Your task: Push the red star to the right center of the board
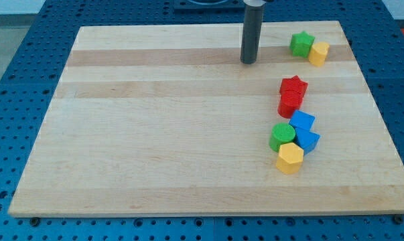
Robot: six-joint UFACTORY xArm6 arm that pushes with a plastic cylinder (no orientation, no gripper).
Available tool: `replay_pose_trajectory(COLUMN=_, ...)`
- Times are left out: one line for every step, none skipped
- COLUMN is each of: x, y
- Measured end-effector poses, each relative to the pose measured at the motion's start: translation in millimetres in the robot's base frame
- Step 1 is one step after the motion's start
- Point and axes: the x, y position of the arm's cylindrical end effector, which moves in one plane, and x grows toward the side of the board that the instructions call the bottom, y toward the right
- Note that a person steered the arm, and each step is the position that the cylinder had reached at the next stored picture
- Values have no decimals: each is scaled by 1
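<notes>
Bright, even overhead light fills a sharp, undistorted picture, giving the pale wooden board (188, 134) a mild sheen without harsh glare, while my tip (248, 62) and the red star (293, 86) cast only short, soft shadows beneath them.

— Where does the single camera view look from?

— From above and in front of the pale wooden board (188, 120), tilted downward; the board's far edge sits at the view's top and its near edge at the view's bottom.

— How near is it?

— Near enough that the board fills almost the whole picture, with the blue perforated table (14, 80) showing only as a border on all sides.

— Anything cut off?

— The straight dark rod (251, 33) enters from the view's top, its upper part out of frame; my tip (248, 62) is visible on the board.

— Any shared ground with another view?

— Only one view exists.
</notes>
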Motion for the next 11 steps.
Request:
replay_pose_trajectory(x=0, y=-3)
replay_pose_trajectory(x=0, y=-5)
replay_pose_trajectory(x=0, y=-6)
replay_pose_trajectory(x=0, y=-6)
replay_pose_trajectory(x=0, y=-7)
replay_pose_trajectory(x=0, y=-7)
replay_pose_trajectory(x=0, y=-7)
replay_pose_trajectory(x=12, y=-3)
replay_pose_trajectory(x=52, y=24)
replay_pose_trajectory(x=54, y=26)
replay_pose_trajectory(x=55, y=29)
